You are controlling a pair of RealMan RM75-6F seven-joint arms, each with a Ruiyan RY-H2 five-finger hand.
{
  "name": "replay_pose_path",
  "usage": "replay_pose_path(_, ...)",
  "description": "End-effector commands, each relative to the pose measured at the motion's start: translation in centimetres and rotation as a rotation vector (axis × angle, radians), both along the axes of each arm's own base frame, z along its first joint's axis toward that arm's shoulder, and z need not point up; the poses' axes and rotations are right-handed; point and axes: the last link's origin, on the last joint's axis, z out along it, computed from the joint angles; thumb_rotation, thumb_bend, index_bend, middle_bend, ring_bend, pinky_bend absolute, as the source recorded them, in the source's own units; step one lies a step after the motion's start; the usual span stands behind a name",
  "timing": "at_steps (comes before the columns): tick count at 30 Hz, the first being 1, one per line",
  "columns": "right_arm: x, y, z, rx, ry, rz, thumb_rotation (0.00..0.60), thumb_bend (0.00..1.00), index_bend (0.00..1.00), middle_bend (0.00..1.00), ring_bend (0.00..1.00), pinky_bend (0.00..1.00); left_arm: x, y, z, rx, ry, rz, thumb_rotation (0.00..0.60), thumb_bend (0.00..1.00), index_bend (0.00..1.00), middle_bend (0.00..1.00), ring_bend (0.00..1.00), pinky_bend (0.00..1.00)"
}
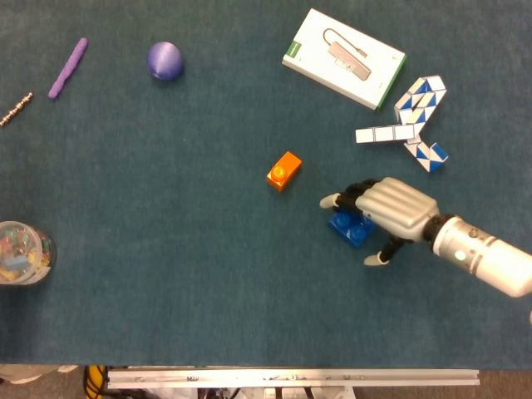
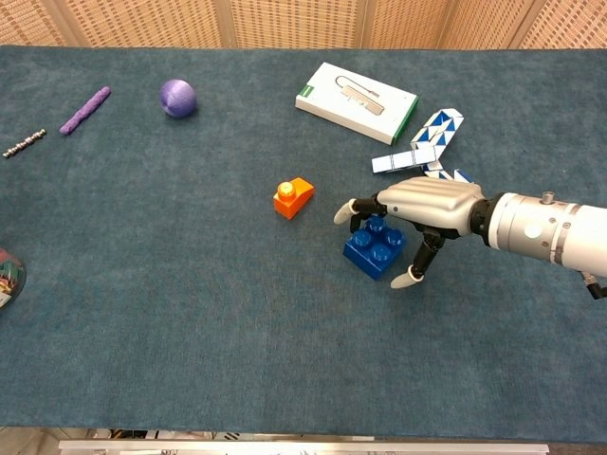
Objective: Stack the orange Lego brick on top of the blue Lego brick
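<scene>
The orange Lego brick (image 1: 284, 170) (image 2: 293, 197) lies alone on the blue cloth near the middle of the table. To its lower right sits the blue Lego brick (image 1: 347, 229) (image 2: 372, 251), studs up, partly hidden in the head view. My right hand (image 1: 391, 208) (image 2: 427, 204) lies over it. Its fingers drape across the brick's far side and its thumb reaches down by the near right corner, not gripping the brick. The orange brick is a short gap beyond the fingertips. My left hand shows in neither view.
A white box (image 1: 344, 57) and a blue-and-white snake puzzle (image 1: 411, 120) lie behind my right hand. At the far left are a purple ball (image 1: 165, 60), a purple stick (image 1: 67, 67) and a bead chain (image 1: 15, 109). A jar (image 1: 21, 252) stands at the left edge.
</scene>
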Motion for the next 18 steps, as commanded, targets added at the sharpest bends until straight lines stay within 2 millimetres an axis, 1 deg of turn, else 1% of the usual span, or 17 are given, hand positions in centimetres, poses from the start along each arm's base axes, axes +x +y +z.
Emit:
replay_pose_path(1, 0.1, 0.3, 0.6, -0.015, -0.013, 0.002, 0.555, 0.00, 0.18, 0.29, 0.20, 0.23, 0.0, 0.0, 0.0, 0.001, -0.001, 0.000, 0.600, 0.17, 0.06, 0.10, 0.04, 0.06)
replay_pose_path(7, 2.2, -0.5, 1.4, -0.019, -0.111, -0.027, 0.556, 0.00, 0.18, 0.29, 0.20, 0.23, 0.2, 0.0, 0.0, 0.001, -0.005, -0.009, 0.600, 0.17, 0.06, 0.10, 0.04, 0.06)
replay_pose_path(12, 4.1, -2.2, 1.8, -0.055, -0.160, -0.012, 0.562, 0.00, 0.18, 0.29, 0.20, 0.24, 0.0, -0.1, 0.1, 0.005, -0.005, -0.003, 0.600, 0.17, 0.06, 0.10, 0.04, 0.06)
replay_pose_path(15, 5.1, -3.7, 1.5, -0.094, -0.163, 0.009, 0.597, 0.00, 0.18, 0.30, 0.21, 0.27, 0.0, -0.2, 0.2, 0.005, -0.006, -0.003, 0.600, 0.17, 0.06, 0.10, 0.04, 0.06)
replay_pose_path(18, 6.0, -5.1, 1.0, -0.147, -0.145, 0.039, 0.600, 0.00, 0.18, 0.34, 0.27, 0.34, 0.0, -0.3, 0.2, 0.008, -0.007, -0.004, 0.600, 0.17, 0.06, 0.10, 0.04, 0.06)
